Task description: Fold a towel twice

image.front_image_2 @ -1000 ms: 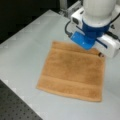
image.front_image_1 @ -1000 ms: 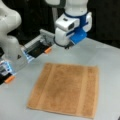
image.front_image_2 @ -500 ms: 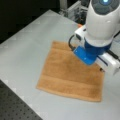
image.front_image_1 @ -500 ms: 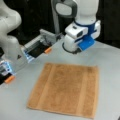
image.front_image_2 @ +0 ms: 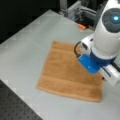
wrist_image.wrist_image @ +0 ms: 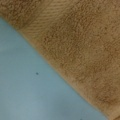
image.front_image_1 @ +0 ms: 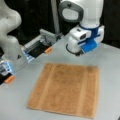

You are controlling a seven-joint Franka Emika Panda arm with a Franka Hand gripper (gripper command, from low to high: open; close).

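Orange-brown terry, the towel [image.front_image_1: 64, 90] lies flat and unfolded on the grey worktop [image.front_image_1: 110, 62] in both front views, its two paler stripes running near opposite edges. The white-and-blue tool [image.front_image_1: 78, 53] hangs over the towel's far edge in a front view, and over its corner in a front view [image.front_image_2: 82, 53]. Whether its jaws stand apart or together cannot be told. The wrist view shows a towel edge crossing the worktop diagonally.
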